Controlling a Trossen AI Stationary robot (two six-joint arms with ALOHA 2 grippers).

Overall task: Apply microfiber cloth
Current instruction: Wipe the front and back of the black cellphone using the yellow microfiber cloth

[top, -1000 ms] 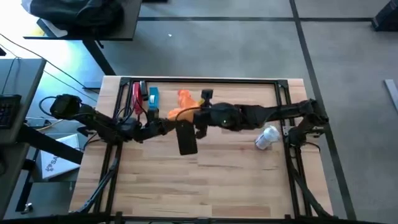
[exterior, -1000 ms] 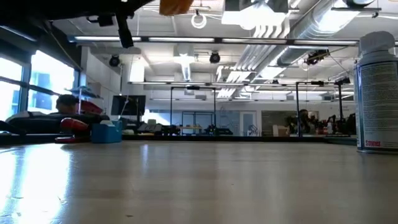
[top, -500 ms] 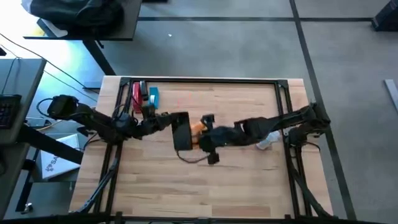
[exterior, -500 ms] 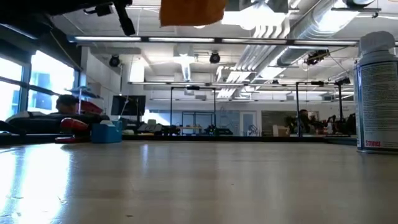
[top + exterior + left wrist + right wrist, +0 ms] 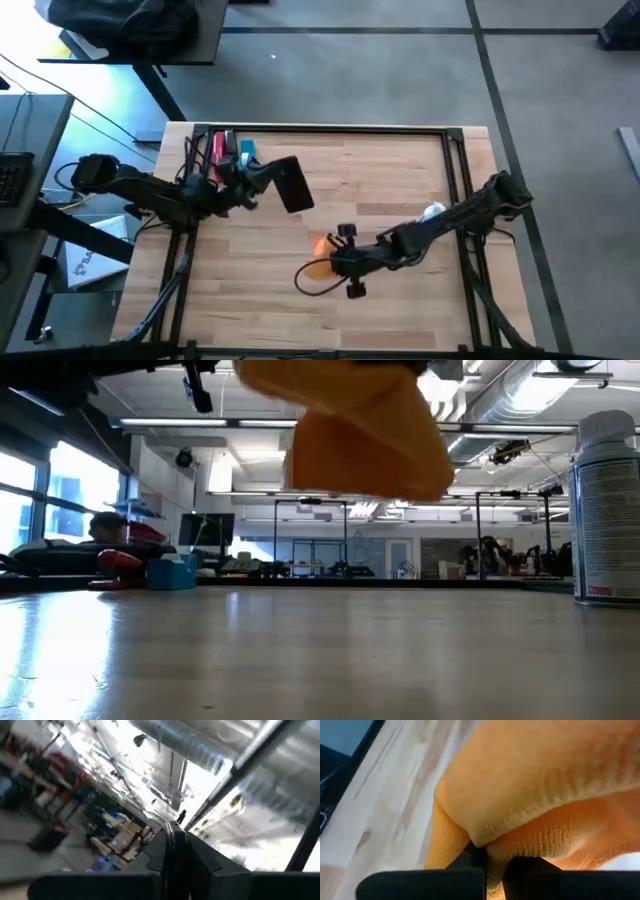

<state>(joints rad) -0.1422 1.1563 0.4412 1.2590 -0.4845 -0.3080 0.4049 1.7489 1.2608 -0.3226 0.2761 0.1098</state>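
The orange microfiber cloth point(image 5: 318, 256) hangs bunched above the near middle of the table, with my right gripper point(image 5: 331, 263) shut on it. In the low view the cloth point(image 5: 365, 440) fills the top and stays above the tabletop. A black phone point(image 5: 294, 185) is up in the air over the far left part, held by my left gripper point(image 5: 272, 182), which is shut on it. In the left wrist view the phone point(image 5: 173, 851) shows edge-on between the fingers, against the ceiling. My left gripper pinches the phone between its two fingers at the end nearest the arm point(image 5: 277, 180), coming from the table's left. The phone is lifted clear of the table and tilted. My right gripper pinches a bunched fold of the cloth point(image 5: 481, 846) between its two fingers, several layers thick. The fingers come from the table's right, about level. The cloth hangs slack below them, clear of the table.
A white spray bottle point(image 5: 432, 213) stands at the right, partly under my right arm; in the low view the bottle point(image 5: 606, 510) is at the right edge. A red tool point(image 5: 219, 150) and a blue item point(image 5: 246, 152) lie at the far left. Black frame rails point(image 5: 330, 130) border the table.
My right gripper has carried the cloth from the far middle toward the table's near edge, and the cloth now hangs lower and closer to the low camera. My left gripper has drawn the phone toward the far left and tipped it upward.
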